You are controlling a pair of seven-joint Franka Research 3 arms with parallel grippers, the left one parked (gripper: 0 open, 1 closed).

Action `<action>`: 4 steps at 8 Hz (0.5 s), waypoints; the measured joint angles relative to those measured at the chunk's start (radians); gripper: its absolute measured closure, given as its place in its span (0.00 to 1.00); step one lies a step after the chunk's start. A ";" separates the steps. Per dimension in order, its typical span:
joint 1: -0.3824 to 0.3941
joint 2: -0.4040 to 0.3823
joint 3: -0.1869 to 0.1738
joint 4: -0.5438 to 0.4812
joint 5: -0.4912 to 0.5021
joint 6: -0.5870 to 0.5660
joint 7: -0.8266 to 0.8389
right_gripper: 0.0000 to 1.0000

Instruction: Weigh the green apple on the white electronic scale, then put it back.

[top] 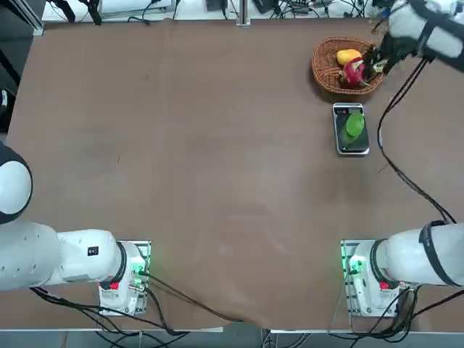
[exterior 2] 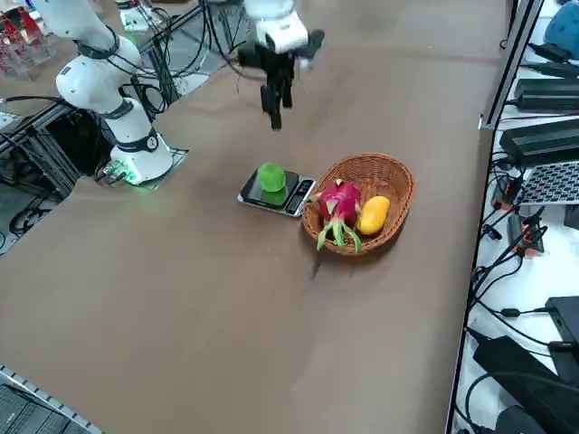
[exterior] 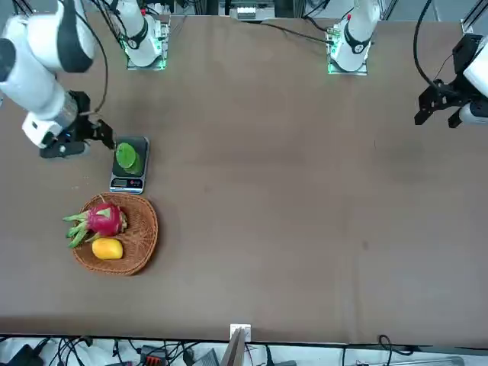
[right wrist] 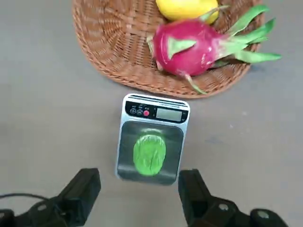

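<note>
Currently positioned above the brown table (exterior: 305, 191), clear of all objects: right claw (right wrist: 139, 194), fingers (right wrist: 83, 189) spread wide and empty.

Left to right in the front view:

1. Right claw (exterior: 103, 136): hanging high above the table, roughly over the scale, not in contact.
2. Small, smooth, bright green apple (exterior: 126, 155): resting on the dark glossy top of the flat white electronic scale (exterior: 128, 183), toward the end away from the display strip. Weighing step judged in hand; return step not yet done.
3. Round woven wicker basket (exterior: 141, 248): just beside the display end of the scale, holding a pink dragon fruit with green scales (exterior: 103, 219) and an orange-yellow fruit (exterior: 107, 248).

Handling notes (judgement):

- Apple: likely light, firm and rigid; glossy skin probably slippery, so prone to roll or squirt out under an off-centre pinch.
- Grasp point: across the widest middle, one finger on each opposite side, approached from above.
- Scale: light and likely to shift; avoid pressing down or nudging the rim.
- Dragon fruit scales probably delicate; set down in the free part of the basket.
</note>
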 joint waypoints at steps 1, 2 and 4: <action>0.000 -0.003 0.000 0.077 0.008 -0.084 0.000 0.00; 0.000 -0.008 0.000 0.137 0.010 -0.148 0.000 0.00; 0.000 -0.044 0.001 0.199 0.011 -0.230 0.000 0.00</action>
